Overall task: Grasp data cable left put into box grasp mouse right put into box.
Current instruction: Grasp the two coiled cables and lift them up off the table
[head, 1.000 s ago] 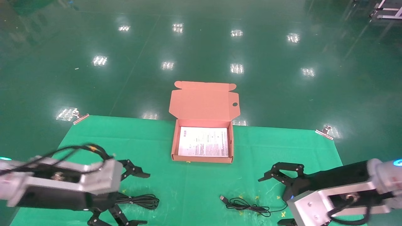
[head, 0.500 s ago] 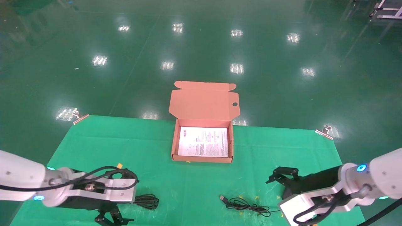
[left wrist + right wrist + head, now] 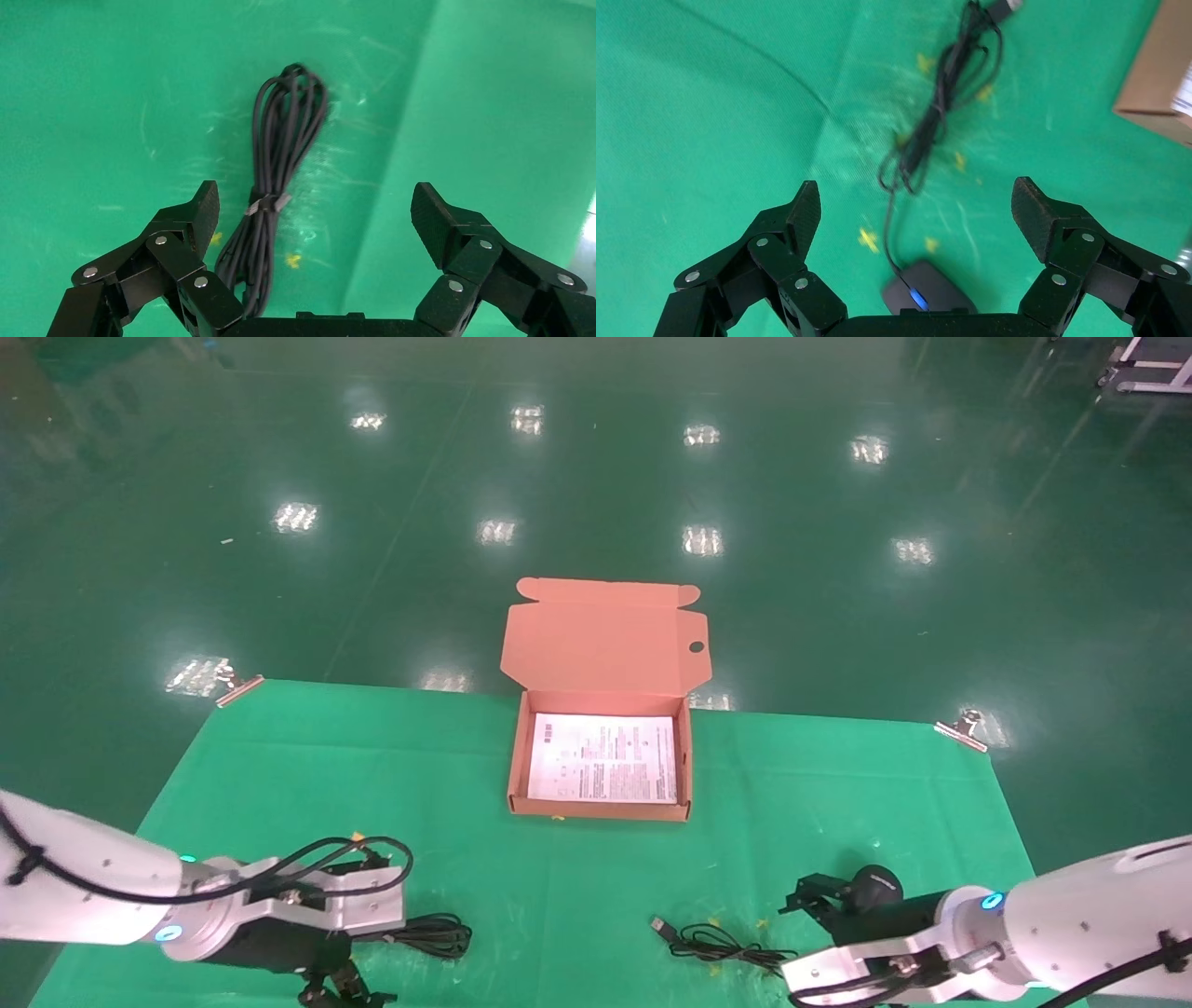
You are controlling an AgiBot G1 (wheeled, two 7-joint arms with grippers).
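**Lining up both grasps before closing**

While my left gripper (image 3: 313,210) hangs spread wide over the data cable (image 3: 281,182) at lower left of the head view, I should centre on the bundle's tie and close across it. Mid-frame, the box (image 3: 515,756) sits open, only its leaflet (image 3: 602,758) inside. At lower right, my right gripper (image 3: 916,203) gapes above the mouse (image 3: 930,295); I'd straddle its body, clear of its cord (image 3: 933,119).

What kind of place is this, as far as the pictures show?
Probably a robot test area in a large hall or workshop: a glossy green floor mirrors rows of ceiling lights, a green cloth is clipped over the work table, and yellow marks show where items go.
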